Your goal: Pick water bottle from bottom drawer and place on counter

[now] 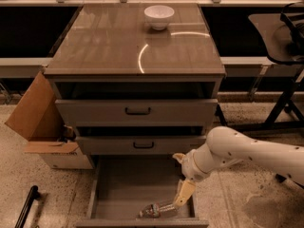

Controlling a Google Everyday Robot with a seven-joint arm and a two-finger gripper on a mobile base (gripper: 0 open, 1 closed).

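**Down in btm drawer, at the bottle**

Gripper [183, 194] low in bottom drawer [126, 184], front-right corner, tip right by water bottle [156, 211]. Lying on its side near drawer front. Gripper open. Counter [114, 51] w/ white bowl [159, 16] at rear.

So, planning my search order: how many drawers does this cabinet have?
3: top drawer and middle drawer, both slightly open, under the counter; bottom drawer pulled far out, holding the water bottle, with the gripper at the bottle's right end.
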